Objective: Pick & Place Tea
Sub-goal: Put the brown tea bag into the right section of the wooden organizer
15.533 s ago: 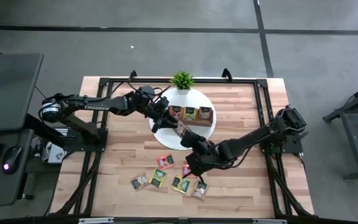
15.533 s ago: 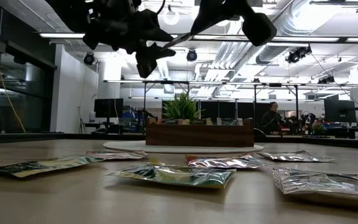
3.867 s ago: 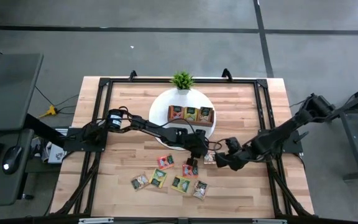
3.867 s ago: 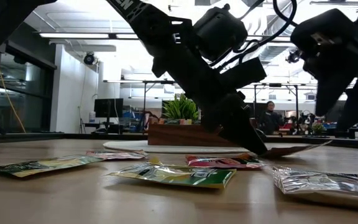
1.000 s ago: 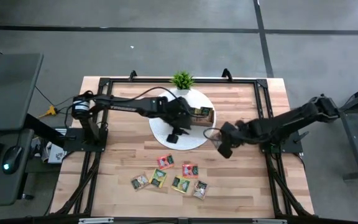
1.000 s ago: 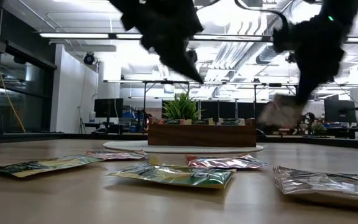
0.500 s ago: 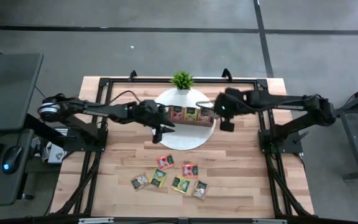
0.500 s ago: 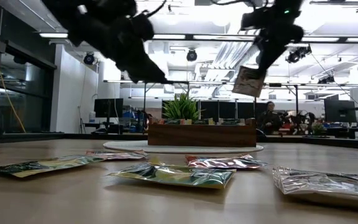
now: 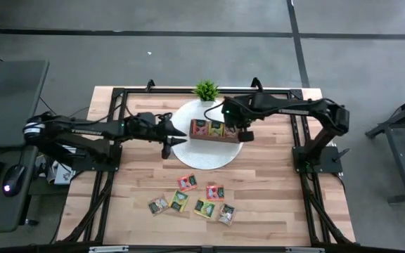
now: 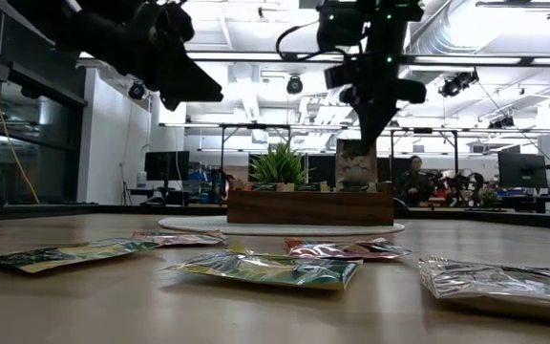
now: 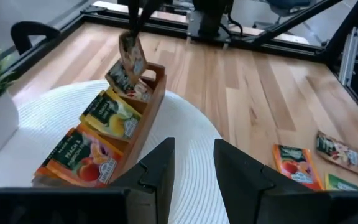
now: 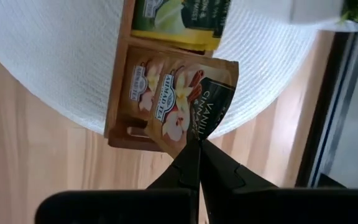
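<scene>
My right gripper (image 9: 243,131) is shut on a brown vanilla tea sachet (image 12: 188,102) and hovers over the right compartment of the brown wooden tray (image 9: 216,131). The sachet (image 10: 356,162) hangs upright, its lower edge level with the tray's rim (image 10: 308,194). Each tray compartment has sachets standing in it: orange, yellow and brown (image 11: 107,118). Several more sachets (image 9: 188,200) lie flat on the table's near part. My left gripper (image 11: 191,168) is open above the left edge of the white round mat (image 9: 188,153), holding nothing. My right gripper pinches the sachet between its two fingers at the upper edge (image 12: 195,134), near a corner. The fingers (image 10: 372,115) come from above, pointing down. The sachet hangs upright below them. Whether its lower end (image 11: 129,78) touches the tray or the sachet inside, I cannot tell.
A small green potted plant (image 9: 206,90) stands at the mat's far edge, just behind the tray. A black frame (image 9: 118,98) runs around the table's edges. Bare wood lies right of the mat and between the mat and the loose sachets (image 10: 265,269).
My right gripper has carried the sachet from the table's right-middle toward the far side, until it stands over the tray's right compartment, and the sachet has swung round until it hangs upright. My left gripper has drawn back from over the mat toward the table's left.
</scene>
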Controlling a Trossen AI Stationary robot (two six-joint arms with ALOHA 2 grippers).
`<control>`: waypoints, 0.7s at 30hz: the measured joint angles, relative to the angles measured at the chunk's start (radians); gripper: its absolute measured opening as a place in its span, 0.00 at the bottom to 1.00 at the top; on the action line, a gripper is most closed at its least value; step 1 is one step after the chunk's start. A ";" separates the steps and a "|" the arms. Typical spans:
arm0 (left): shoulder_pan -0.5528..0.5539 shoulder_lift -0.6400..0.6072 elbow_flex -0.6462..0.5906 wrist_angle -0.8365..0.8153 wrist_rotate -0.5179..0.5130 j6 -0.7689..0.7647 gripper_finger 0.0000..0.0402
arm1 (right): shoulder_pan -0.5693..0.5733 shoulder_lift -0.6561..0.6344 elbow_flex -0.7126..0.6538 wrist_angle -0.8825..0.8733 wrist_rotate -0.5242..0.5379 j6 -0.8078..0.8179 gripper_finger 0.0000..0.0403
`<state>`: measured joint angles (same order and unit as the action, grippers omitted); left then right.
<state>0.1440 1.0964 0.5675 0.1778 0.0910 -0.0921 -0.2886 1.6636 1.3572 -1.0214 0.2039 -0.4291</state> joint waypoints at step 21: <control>0.000 -0.015 -0.004 0.002 0.004 -0.010 0.28 | 0.007 0.016 0.003 0.020 0.048 -0.019 0.00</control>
<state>0.1440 1.0817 0.5636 0.1802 0.0952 -0.1024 -0.2820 1.6794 1.3605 -1.0011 0.2520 -0.4484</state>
